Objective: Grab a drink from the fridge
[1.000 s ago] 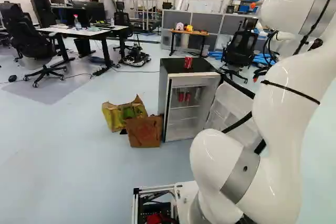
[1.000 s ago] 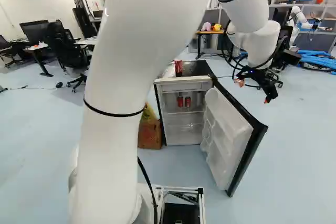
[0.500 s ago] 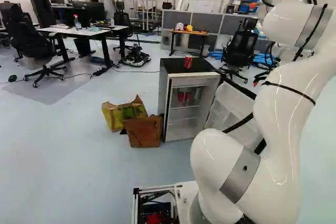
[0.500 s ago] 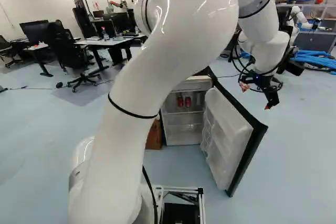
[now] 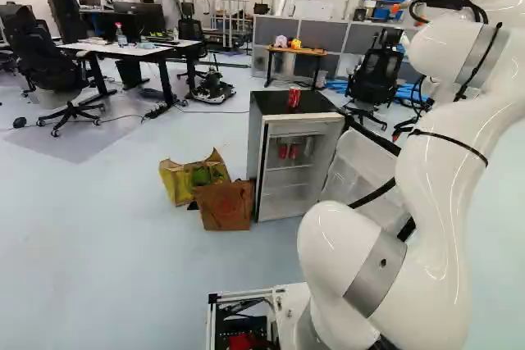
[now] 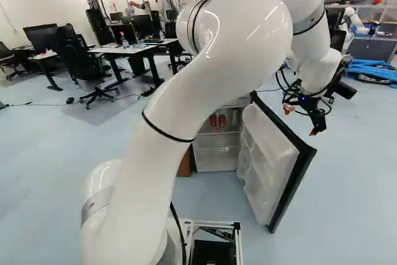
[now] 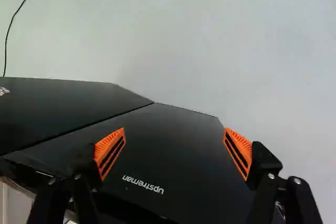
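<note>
Tool (image 6: 301,121) hangs, fingers apart, right of two red cans (image 6: 222,120) in the right base view.

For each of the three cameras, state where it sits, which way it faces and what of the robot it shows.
Left base view: behind the arm, to its left, facing ahead and slightly down; arm at right.
Right base view: behind, to its right, facing likewise; arm and gripper show.
Wrist view: on the wrist, facing along the gripper, past its open fingers, at dark panels.
Both base views share the open fridge.
</note>
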### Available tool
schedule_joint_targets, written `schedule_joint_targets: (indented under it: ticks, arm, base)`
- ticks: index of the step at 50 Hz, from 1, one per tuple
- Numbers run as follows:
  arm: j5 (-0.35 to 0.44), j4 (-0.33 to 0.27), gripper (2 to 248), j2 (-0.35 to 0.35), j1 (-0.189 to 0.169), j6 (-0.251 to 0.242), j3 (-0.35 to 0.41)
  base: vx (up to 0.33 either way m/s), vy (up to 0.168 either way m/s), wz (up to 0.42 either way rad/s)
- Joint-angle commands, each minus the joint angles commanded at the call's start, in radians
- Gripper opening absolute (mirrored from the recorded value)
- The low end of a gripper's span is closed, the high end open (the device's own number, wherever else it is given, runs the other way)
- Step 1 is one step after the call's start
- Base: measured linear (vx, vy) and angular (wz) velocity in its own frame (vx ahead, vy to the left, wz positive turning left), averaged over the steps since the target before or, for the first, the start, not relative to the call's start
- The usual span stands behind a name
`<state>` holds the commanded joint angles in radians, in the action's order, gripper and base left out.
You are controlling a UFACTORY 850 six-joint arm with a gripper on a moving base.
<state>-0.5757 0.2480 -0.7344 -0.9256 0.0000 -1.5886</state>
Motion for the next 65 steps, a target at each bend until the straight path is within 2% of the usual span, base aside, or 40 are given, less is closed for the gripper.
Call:
schedule_joint_targets:
  ticks: [20, 65]
  arm:
    - [0.0, 0.0, 247, 0.001, 0.001, 0.0, 0.011]
    - [0.0, 0.0, 247, 0.086, 0.015, 0.0, 0.141]
  base:
    - [0.0, 0.0, 0.0]
    - [0.0, 0.0, 0.0]
